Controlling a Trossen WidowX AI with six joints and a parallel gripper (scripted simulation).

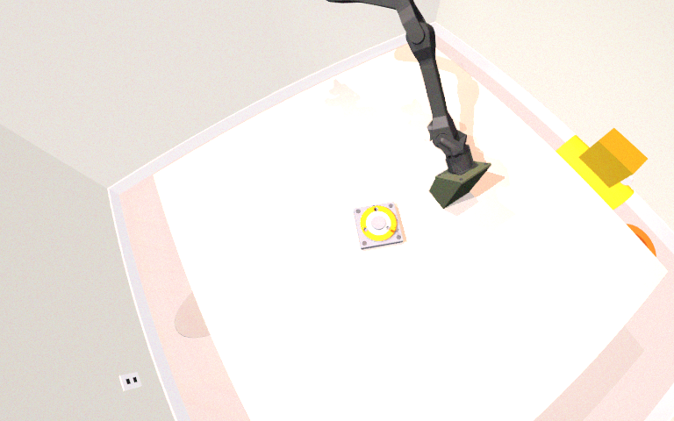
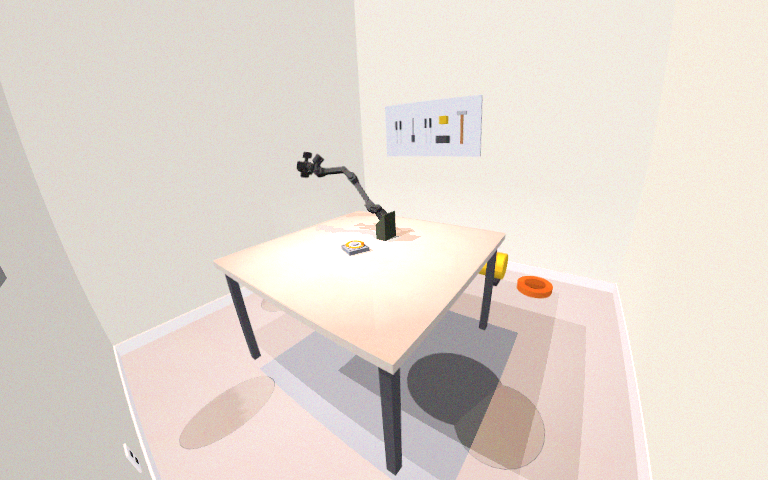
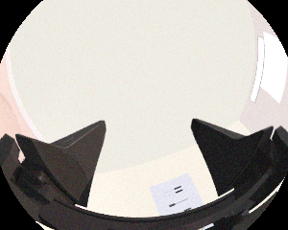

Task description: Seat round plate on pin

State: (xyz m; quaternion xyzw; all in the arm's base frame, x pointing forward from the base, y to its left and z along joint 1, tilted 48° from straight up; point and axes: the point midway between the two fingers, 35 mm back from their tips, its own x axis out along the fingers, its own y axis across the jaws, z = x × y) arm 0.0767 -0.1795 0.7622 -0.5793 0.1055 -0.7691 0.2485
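Note:
The round plate (image 1: 378, 238) (image 2: 349, 245), yellow with a white middle, sits around the grey post (image 1: 377, 222) on the square grey base (image 1: 381, 244) (image 2: 350, 252). Its small orange tab (image 1: 392, 230) points to the lower right in the top view. A dark spot shows at the plate's upper edge there. The pin cannot be made out, and the plate's tilt is too small to tell. My gripper (image 2: 304, 164) (image 3: 150, 125) is open and empty, high above the table and far from the plate. It is outside the top view.
The arm stands on a dark green wedge-shaped mount (image 1: 450, 189) (image 2: 385, 227) on the table (image 2: 317, 297), near the base. A yellow object (image 2: 496, 265) and an orange ring (image 2: 525, 290) are on the floor beyond the table. A tool panel (image 2: 418, 148) hangs on the wall.

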